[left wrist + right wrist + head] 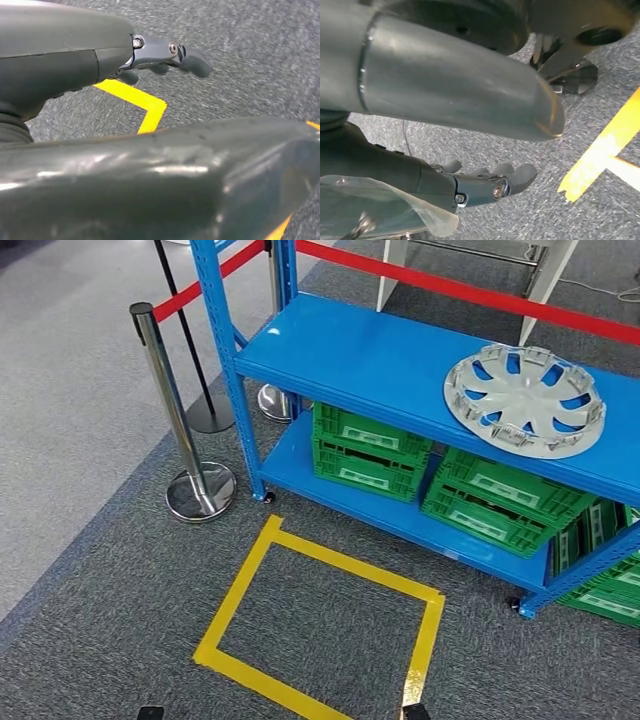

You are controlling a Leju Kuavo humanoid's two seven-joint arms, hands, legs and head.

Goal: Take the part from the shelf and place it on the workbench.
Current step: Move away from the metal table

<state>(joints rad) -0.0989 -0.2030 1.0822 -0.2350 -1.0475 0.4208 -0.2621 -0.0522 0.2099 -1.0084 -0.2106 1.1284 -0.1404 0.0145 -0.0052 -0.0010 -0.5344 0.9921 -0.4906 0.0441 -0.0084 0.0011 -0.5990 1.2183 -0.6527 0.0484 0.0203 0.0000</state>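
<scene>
The part is a silver wheel cover point(525, 400) with blue showing through its openings; it lies flat on the top board of the blue shelf point(362, 360), toward the right. My left hand point(162, 57) hangs above the grey carpet with its fingers stretched out and nothing in them. My right hand point(486, 182) also hangs over the carpet, fingers extended and apart, holding nothing. Both hands are far from the wheel cover.
Folded green crates point(368, 452) fill the shelf's lower board. A yellow tape rectangle point(317, 625) marks the carpet in front of the shelf. Chrome barrier posts point(170, 405) with red belts stand at the left and run behind the shelf.
</scene>
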